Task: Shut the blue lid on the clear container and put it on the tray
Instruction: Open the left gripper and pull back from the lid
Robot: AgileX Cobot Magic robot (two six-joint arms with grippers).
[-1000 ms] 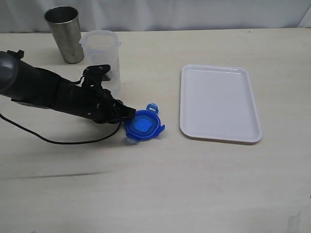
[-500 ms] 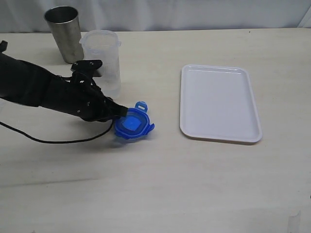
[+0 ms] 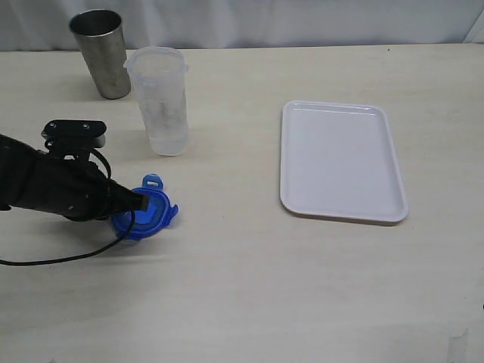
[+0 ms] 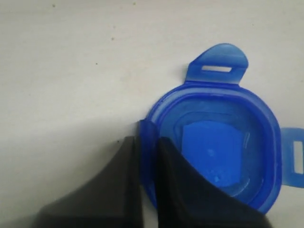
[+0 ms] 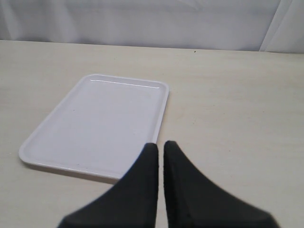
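- At the near left of the pale table (image 3: 249, 302), a black robot arm reaches in from the left edge. Its left gripper (image 3: 139, 200) is clamped on the rim of the blue lid (image 3: 149, 217). The left wrist view confirms it, with one finger outside the rim and one inside.
- The blue lid is round with snap flaps sticking out. It sits low at the near left, well apart from the tray. Whether it rests on the table or hangs just above it cannot be told.
- Far left, by the back edge, stands a grey metal cup (image 3: 100, 53), upright.
- Just right of the cup stands the clear container (image 3: 160, 98), upright, open at the top and uncovered. It is farther back than the lid and apart from it.
- Right of centre lies the white tray (image 3: 342, 208), flat, with nothing on it.
- The right gripper (image 5: 160, 148) shows only in its own wrist view, clenched on nothing, above bare table near the tray's edge.
- Step in hand, as a judgement: drawing the lid left and nearer. No closing or placing has been done yet.
- The next move likely calls for raising the lid above the container's mouth, levelling it, centring it and pressing down.
- Count: one blue lid, one clear container, one metal cup, one tray, two grippers.
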